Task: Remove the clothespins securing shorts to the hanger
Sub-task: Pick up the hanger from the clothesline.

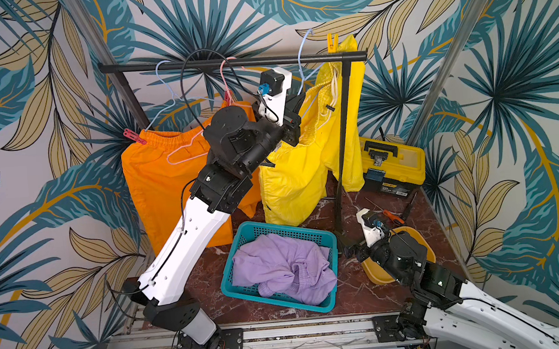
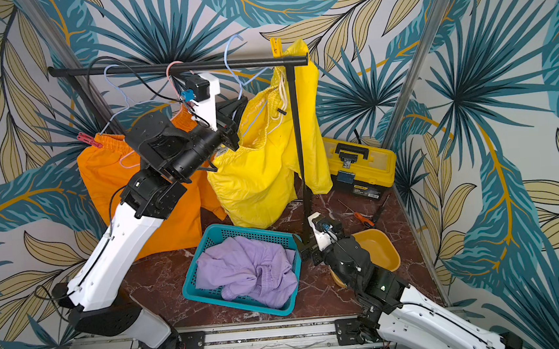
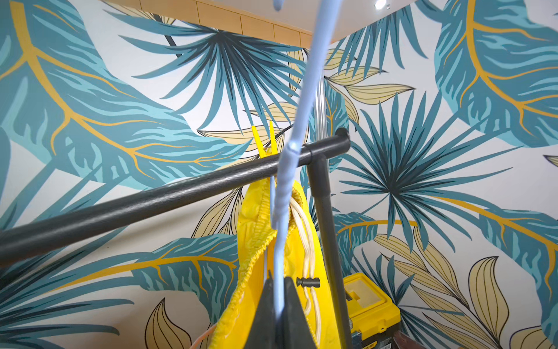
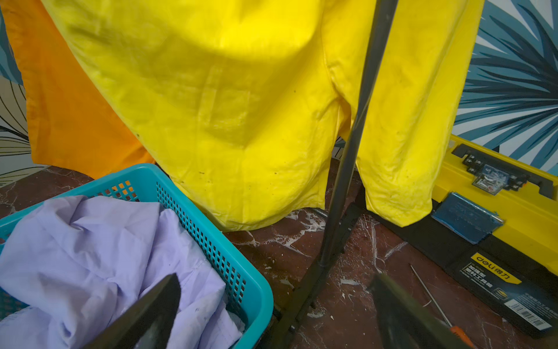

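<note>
At the right end of the rail [image 1: 133, 67], the left gripper [image 3: 279, 317] is clamped on the pale blue hanger [image 3: 297, 121], beside the waistband of the yellow shorts [image 1: 304, 166]. In a top view the yellow clothespin [image 1: 332, 43] sits at one o'clock from it, above the rail. A red clothespin [image 1: 133, 136] bites the orange shorts [image 1: 155, 178] at nine o'clock. The right gripper [image 4: 274, 279] gapes empty by the basket [image 1: 229, 271], at five o'clock. A tug could let the thin wire slip or swing, snagging fabric on the post [image 1: 342, 143].
</note>
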